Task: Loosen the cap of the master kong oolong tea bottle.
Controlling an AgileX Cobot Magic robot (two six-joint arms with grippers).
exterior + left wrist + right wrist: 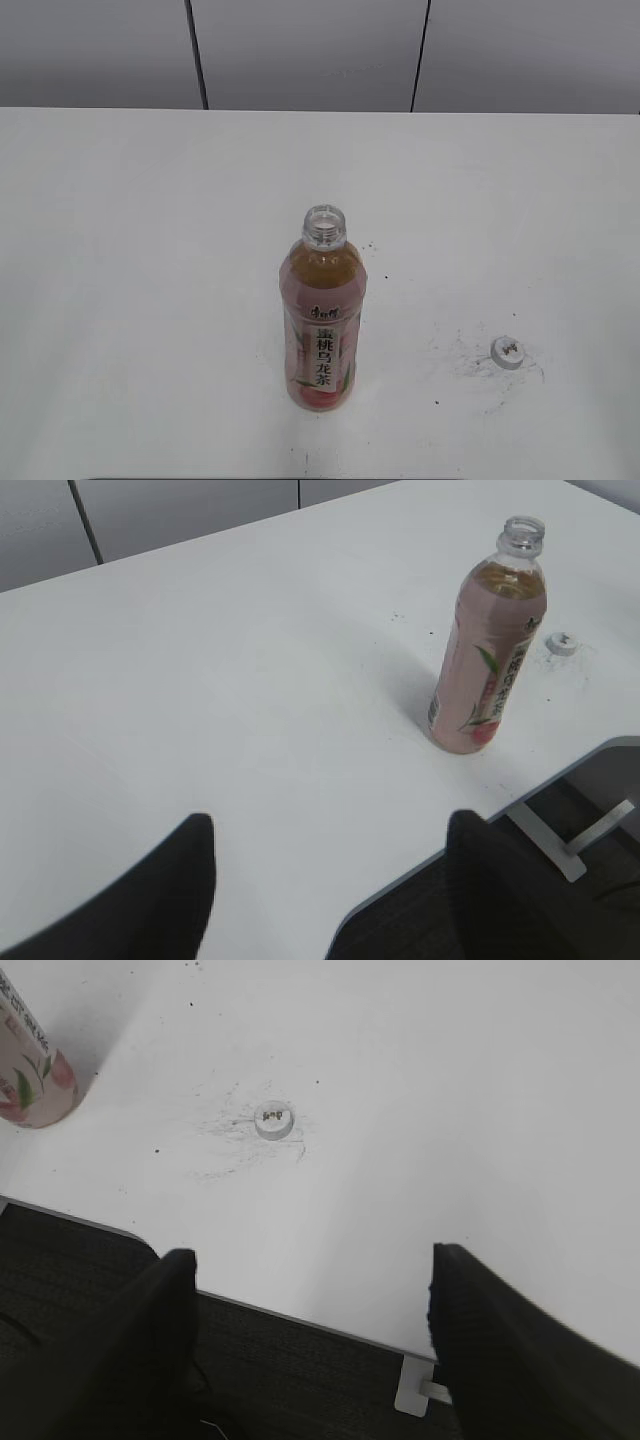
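Master kong oolong tea bottle (322,320) is seen standing up straight on the white desk (130,300), close to the near edge and about halfway along it. Its long side points up, and its mouth at the top is bare, with nothing on it. The task looks already done, since the top is off.

The left gripper (330,880) is held back past the near edge, toward the near left corner, with its two dark fingers spread wide and nothing between them. The bottle is seen up and to the right of it, well apart.

The right gripper (310,1330) is held back past the near edge too, toward the near right corner. Its fingers are also spread wide and nothing is held.

The cap (508,351) is found lying flat on the desk, logo up, to the right of the bottle and apart from it, among small dark scuff marks (470,362). It lies straight ahead of the right gripper, so the right arm is judged the nearer one to it.
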